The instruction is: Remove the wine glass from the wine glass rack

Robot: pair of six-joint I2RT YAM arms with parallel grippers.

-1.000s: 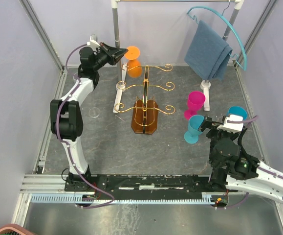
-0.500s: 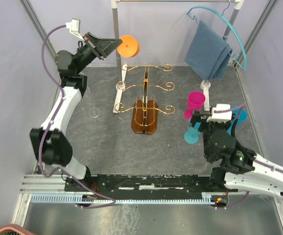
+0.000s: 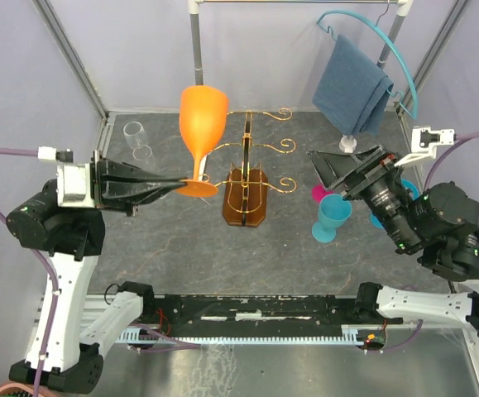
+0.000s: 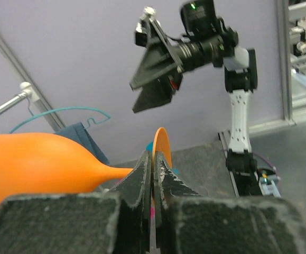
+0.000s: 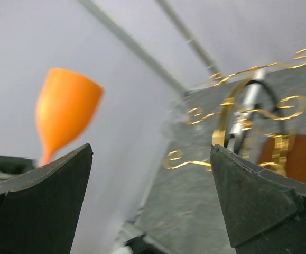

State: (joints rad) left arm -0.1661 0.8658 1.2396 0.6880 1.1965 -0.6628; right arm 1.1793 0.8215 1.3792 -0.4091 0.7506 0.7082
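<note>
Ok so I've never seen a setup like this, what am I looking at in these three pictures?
A robot's left arm and right arm are bolted to a table. The wide picture comes from a camera above and behind them; the other two come from cameras on each wrist. The left hand is shut on the foot of an orange wine glass, held in the air apart from the gold wire rack. The right hand is open and empty. Also on the table: a teal cup, a pink cup and a clear glass; a blue towel hangs behind.

Left of wine glass rack point(image 3: 245, 198): open table; clear glass point(image 3: 137, 138) at rear.
Right of rack: narrowed by blue cup point(image 3: 332, 217) and, seemingly, pink cup point(image 3: 317, 194).
Rear right: blocked by towel point(image 3: 351, 87).
</note>
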